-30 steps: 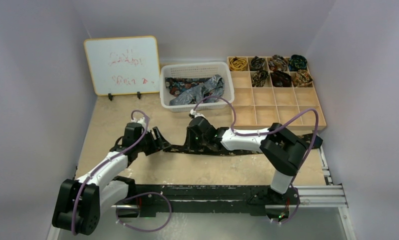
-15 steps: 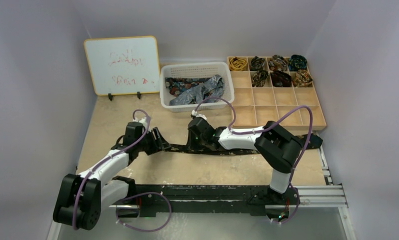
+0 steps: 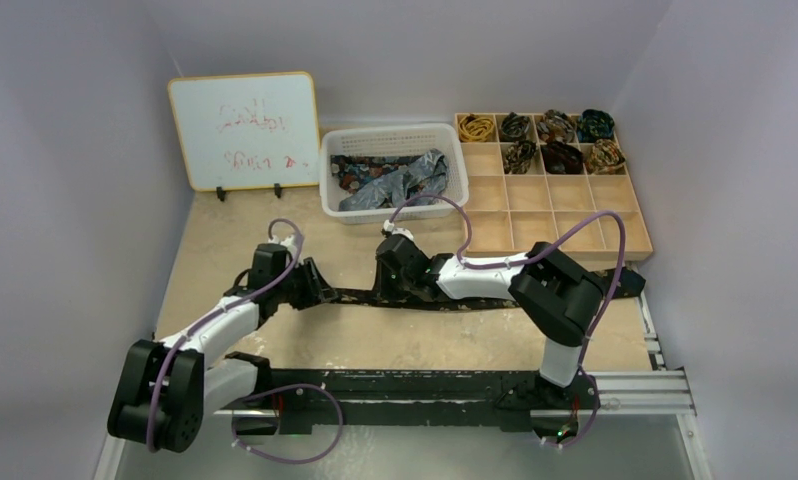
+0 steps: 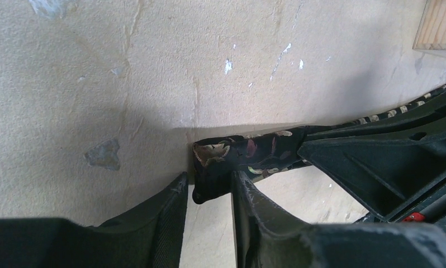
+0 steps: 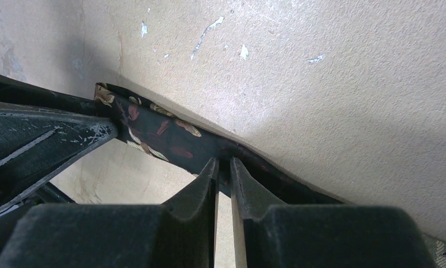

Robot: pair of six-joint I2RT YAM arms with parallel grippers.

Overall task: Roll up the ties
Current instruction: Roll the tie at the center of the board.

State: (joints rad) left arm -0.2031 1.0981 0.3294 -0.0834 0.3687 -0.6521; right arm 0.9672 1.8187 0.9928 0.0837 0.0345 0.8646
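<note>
A long dark tie (image 3: 475,300) with gold-brown motifs lies stretched across the table's middle. My left gripper (image 3: 321,289) is closing on its folded left end. In the left wrist view the fingers (image 4: 170,195) of that gripper (image 4: 208,181) close around the tie's end (image 4: 248,153), which hangs just off the table. My right gripper (image 3: 390,285) is a little to the right on the same tie. In the right wrist view this gripper (image 5: 223,165) is nearly closed, pinching the tie's (image 5: 153,131) near edge.
A white basket (image 3: 393,132) at the back holds loose ties (image 3: 390,180). A wooden compartment tray (image 3: 550,225) at back right has rolled ties (image 3: 560,140) in its far cells. A whiteboard (image 3: 243,130) stands at back left. The two grippers are close together.
The left gripper has stayed in place at the tie's end. The right arm's elbow has swung a little left and back. The left gripper has closed further; the right grip looks unchanged.
</note>
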